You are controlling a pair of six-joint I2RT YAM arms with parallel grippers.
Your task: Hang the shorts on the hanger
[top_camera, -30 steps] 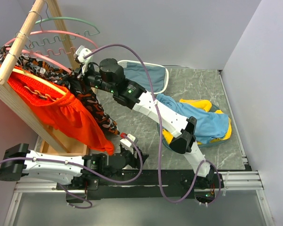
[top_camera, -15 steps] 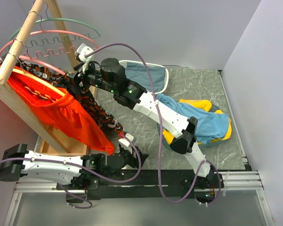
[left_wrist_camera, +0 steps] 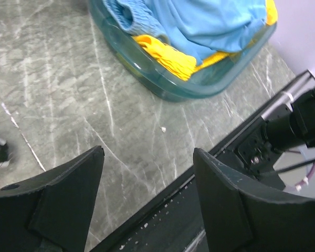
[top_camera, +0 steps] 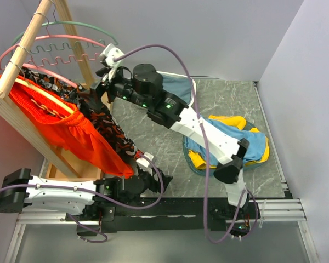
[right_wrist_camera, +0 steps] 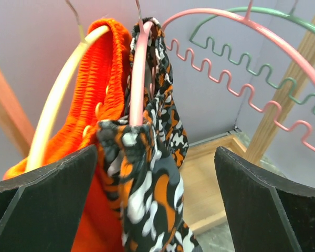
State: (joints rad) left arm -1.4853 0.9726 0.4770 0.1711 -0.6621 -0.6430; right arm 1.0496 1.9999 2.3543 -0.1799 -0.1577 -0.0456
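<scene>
The shorts [right_wrist_camera: 147, 178], black with orange, white and grey blobs, hang draped over the thin pink hanger [right_wrist_camera: 138, 79] on the wooden rack. From above, the shorts [top_camera: 107, 123] trail down beside the orange garment, under the hanger [top_camera: 55, 78]. My right gripper [right_wrist_camera: 155, 148] is open, a finger on either side of the hanging cloth and clear of it. In the top view the right gripper [top_camera: 100, 86] sits just right of the rack. My left gripper [left_wrist_camera: 147, 152] is open and empty, low over the table's front edge [top_camera: 156, 176].
A bright orange garment [right_wrist_camera: 89, 89] hangs on a cream hanger [right_wrist_camera: 58, 105] left of the shorts. A wavy pink hanger [right_wrist_camera: 241, 79] and a green hanger [right_wrist_camera: 262, 31] hang behind the shorts. A clear bin [left_wrist_camera: 163, 89] of blue and yellow clothes [top_camera: 247, 142] stands right.
My right gripper has opened and drawn back to the right, letting go of the shorts, which now hang on the pink hanger. The left arm has barely moved.
</scene>
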